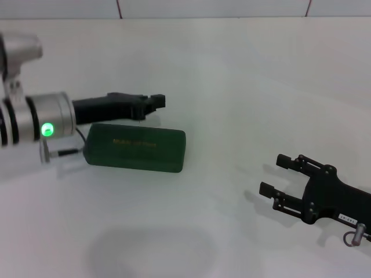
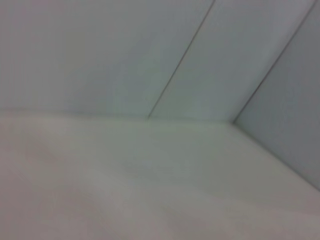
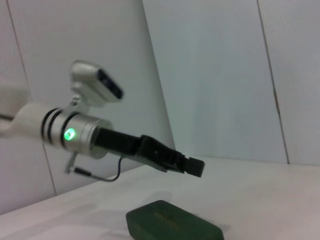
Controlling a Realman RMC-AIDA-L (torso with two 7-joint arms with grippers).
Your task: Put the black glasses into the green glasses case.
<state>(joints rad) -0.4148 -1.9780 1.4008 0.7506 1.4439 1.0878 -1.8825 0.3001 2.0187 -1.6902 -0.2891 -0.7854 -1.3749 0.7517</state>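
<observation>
green glasses case shut, flat on surface, left-centre | black glasses not seen anywhere, maybe inside case, can't tell | left gripper just above case's far edge, looks narrow, holds nothing | right gripper wide, empty, near right, well apart | risk: left gripper bumps case, slides it | left wrist cam shows only wall + surface

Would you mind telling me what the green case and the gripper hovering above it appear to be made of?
The green glasses case looks like a hard shell in a matte, leather-like or textile covering: dull sheen, rounded corners, gold lettering on its closed lid. The left gripper above it seems matte black plastic or coated metal, fixed to a shiny silver metallic wrist.
</observation>
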